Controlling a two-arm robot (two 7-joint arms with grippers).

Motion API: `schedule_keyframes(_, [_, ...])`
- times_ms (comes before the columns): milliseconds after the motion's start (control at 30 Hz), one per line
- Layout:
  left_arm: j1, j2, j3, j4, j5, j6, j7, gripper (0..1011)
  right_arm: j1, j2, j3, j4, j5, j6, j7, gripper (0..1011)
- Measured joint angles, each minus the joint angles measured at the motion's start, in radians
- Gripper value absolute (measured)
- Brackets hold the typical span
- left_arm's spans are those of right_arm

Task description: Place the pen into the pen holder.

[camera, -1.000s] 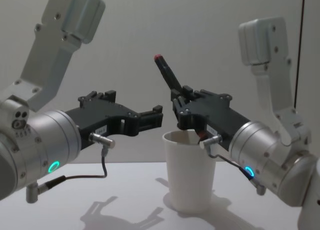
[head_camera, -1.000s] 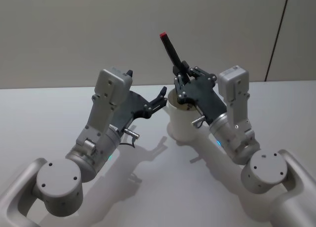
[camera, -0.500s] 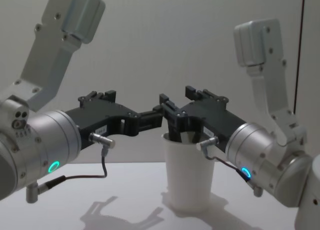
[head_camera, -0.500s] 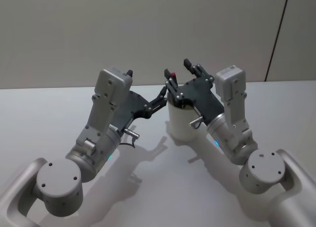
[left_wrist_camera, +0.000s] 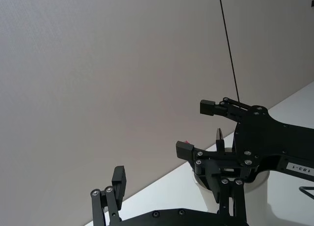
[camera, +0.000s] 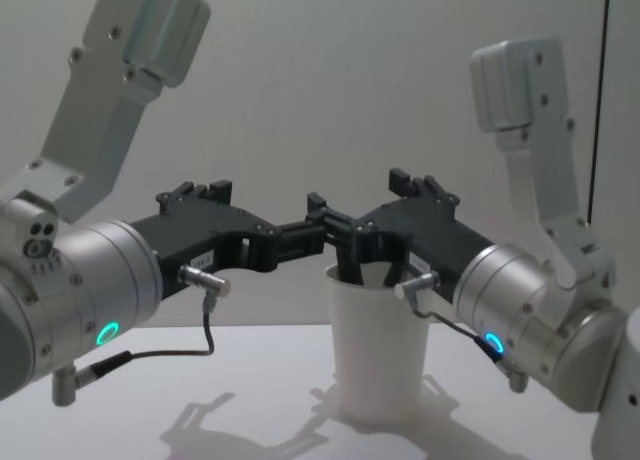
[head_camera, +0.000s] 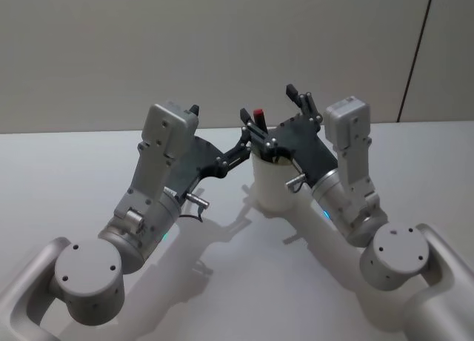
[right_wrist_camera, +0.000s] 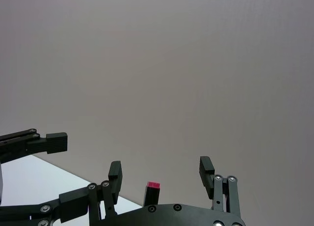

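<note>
The white paper-cup pen holder (head_camera: 270,187) stands upright on the table between my two arms, and the chest view shows its side (camera: 378,352). The pen stands inside it, and its red end (head_camera: 258,113) pokes just above the rim; the right wrist view shows that same red end (right_wrist_camera: 153,186). My right gripper (head_camera: 268,104) hovers open over the cup mouth with nothing between its fingers, which flank the pen's tip without touching it. My left gripper (head_camera: 219,124) is open and level with the rim at the cup's left side, one fingertip close to the right gripper's near finger.
The grey-white table (head_camera: 67,170) spreads wide to the left and in front of the cup. A plain wall rises behind it, with a dark vertical strip (head_camera: 416,55) at the right. Both forearms crowd the space around the cup.
One second ago my right gripper held the pen tilted above the cup. Its jaws have opened since, and the pen has dropped into the cup. The left arm has stayed still.
</note>
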Motion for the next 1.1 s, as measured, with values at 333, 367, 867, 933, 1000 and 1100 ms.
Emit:
schedule_keyframes(333, [0.000, 0.000, 0.000, 0.000, 0.000, 0.000, 0.000, 1001, -0.034, 0.026, 0.019, -0.101, 0.074, 0.058, 0.009, 1000])
schedule_keyframes(367, [0.000, 0.000, 0.000, 0.000, 0.000, 0.000, 0.000, 1001, -0.039, 0.030, 0.022, -0.112, 0.080, 0.064, 0.008, 1001])
schedule_keyframes(867, [0.000, 0.000, 0.000, 0.000, 0.000, 0.000, 0.000, 1001, -0.122, 0.098, 0.072, -0.290, 0.180, 0.157, -0.040, 1001])
schedule_keyframes(933, [0.000, 0.000, 0.000, 0.000, 0.000, 0.000, 0.000, 1001, -0.123, 0.099, 0.072, -0.290, 0.180, 0.157, -0.040, 1001])
schedule_keyframes(1000, [0.000, 0.000, 0.000, 0.000, 0.000, 0.000, 0.000, 1001, -0.126, 0.101, 0.072, -0.294, 0.181, 0.161, -0.041, 1000])
schedule_keyframes(1100, [0.000, 0.000, 0.000, 0.000, 0.000, 0.000, 0.000, 1001, -0.137, 0.111, 0.074, -0.307, 0.186, 0.171, -0.044, 1000])
